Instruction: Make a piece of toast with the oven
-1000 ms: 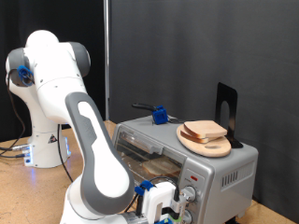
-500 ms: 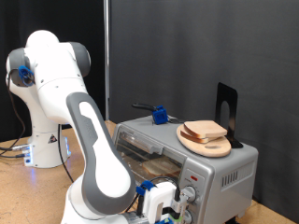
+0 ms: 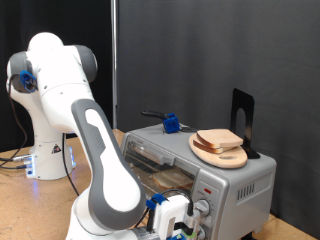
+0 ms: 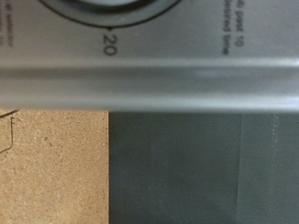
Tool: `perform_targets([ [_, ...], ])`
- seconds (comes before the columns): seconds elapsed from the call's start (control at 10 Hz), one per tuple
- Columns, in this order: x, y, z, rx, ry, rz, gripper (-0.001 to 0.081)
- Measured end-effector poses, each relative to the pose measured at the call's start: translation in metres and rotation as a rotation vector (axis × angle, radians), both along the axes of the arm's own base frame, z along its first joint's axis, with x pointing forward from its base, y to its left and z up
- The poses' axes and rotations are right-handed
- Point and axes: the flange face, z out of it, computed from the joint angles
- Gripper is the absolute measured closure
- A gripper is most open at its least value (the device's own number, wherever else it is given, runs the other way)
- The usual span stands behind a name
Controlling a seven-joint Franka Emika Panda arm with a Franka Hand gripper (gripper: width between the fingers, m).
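Note:
The silver toaster oven stands at the exterior view's lower right, its glass door facing left. Two stacked slices of bread lie on a round wooden board on top of the oven. My gripper is low at the oven's front panel, right by the round knobs. The wrist view shows a close-up of the oven's panel, with the rim of a timer dial marked 20; the fingers are not in that view.
A small blue object and a black upright bracket stand on the oven top beside the board. The robot's white base stands on the wooden table at the left. A black curtain hangs behind.

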Motion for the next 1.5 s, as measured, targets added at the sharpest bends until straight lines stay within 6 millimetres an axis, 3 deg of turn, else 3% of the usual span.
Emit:
perform_targets([
  [0.1,0.000,0.000,0.000,0.000,-0.001,0.000,0.0722],
  [0.4,0.000,0.000,0.000,-0.001,-0.017,0.001,0.0719],
  [1.5,-0.011,0.002,-0.008,0.026,-0.401,-0.066,0.0717],
])
